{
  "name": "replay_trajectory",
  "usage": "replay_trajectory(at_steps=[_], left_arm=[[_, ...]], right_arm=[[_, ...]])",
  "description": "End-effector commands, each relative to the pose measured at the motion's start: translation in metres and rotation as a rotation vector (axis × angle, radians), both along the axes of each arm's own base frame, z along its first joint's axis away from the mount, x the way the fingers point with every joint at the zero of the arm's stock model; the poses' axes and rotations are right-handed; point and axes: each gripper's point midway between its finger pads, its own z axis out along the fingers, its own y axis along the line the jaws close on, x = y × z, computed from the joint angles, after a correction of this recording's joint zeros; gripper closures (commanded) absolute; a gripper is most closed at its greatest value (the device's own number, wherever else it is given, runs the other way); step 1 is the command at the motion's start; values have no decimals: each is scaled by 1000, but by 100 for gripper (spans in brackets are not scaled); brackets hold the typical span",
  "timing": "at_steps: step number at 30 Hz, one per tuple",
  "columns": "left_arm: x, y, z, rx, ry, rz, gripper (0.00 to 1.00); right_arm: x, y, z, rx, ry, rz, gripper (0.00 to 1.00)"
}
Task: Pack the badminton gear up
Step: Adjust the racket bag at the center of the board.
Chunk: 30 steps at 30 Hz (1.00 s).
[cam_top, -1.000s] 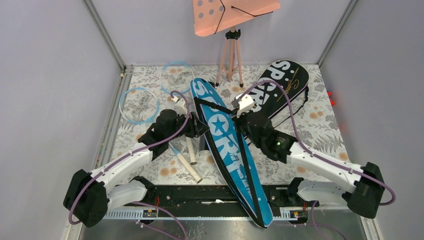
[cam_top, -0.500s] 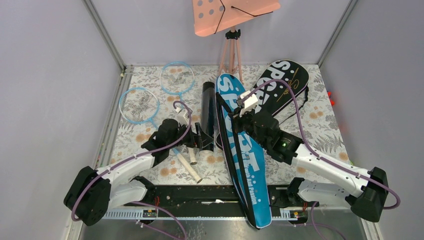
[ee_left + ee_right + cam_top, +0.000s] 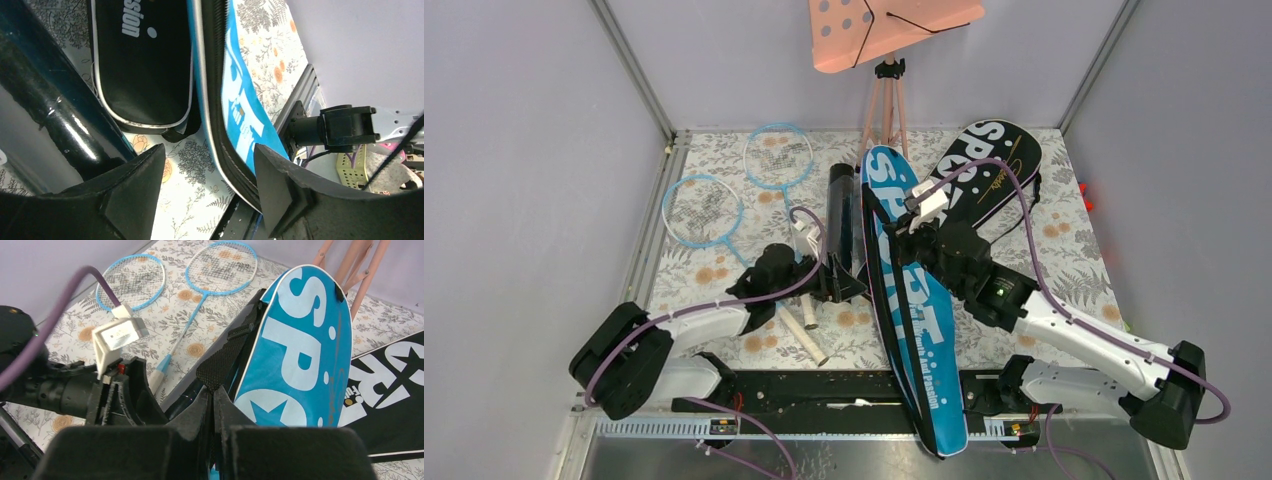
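Top view: blue bag [image 3: 911,300] stands tilted on its long edge, running from the near edge of the table [image 3: 1074,262] up the middle toward the tripod [image 3: 884,110]; its near end overhangs the arm rail; black bag [image 3: 989,165] lies flat at back right, its narrow end passing under the blue one; black tube [image 3: 839,212] lies just left of the blue bag, parallel to it; two rackets [image 3: 724,195] with light-blue hoops at back left, white grips ending beside the left arm; pink board [image 3: 884,25] on top of the tripod; left gripper [image 3: 848,286] low between tube and blue bag; right gripper [image 3: 896,248] on the blue bag's upper edge.

Left wrist: left gripper [image 3: 207,152] spread wide, nothing between its fingers [image 3: 135,195]; floral table shows in the gap; tube [image 3: 47,102] at left, touching or nearly touching the left finger, can't tell which; black bag end [image 3: 142,65] with white piping in the middle; blue bag [image 3: 240,112] on edge at right, zip side facing.

Right wrist: right gripper [image 3: 214,399] pinched narrow on the black strap along the blue bag [image 3: 295,357] edge, holding it; black bag [image 3: 390,385] behind right; both rackets [image 3: 175,275] flat behind left.
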Motion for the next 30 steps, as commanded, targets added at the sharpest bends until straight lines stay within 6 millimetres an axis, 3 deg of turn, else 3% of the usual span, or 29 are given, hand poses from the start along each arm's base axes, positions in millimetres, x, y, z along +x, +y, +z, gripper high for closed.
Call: replay_trajectory(at_steps=[1,7,12,21,23,25,30], left_arm=[[12,-11,10,-30,-50,14,33],[5,-36,17,-93,-40,-93,35],[0,-43,19,-121,-36,-128,37],[4,-50,0,-23,-17,-117,65],[4,-50,0,-18,-20,-120,78],[3,-49,2,-18,-28,-124,98],[-8,-46,14,-66,-68,-159,100]], right_arm=[[-2,-5,50,120,-69,-8,100],[-5,-4,51,120,-61,9,100],[-3,-6,48,106,-54,-6,100],[-5,-11,51,112,-62,-12,100],[-4,-13,51,111,-65,-20,100],[-4,-15,51,109,-67,-30,100],[8,-28,47,78,-63,-109,100]])
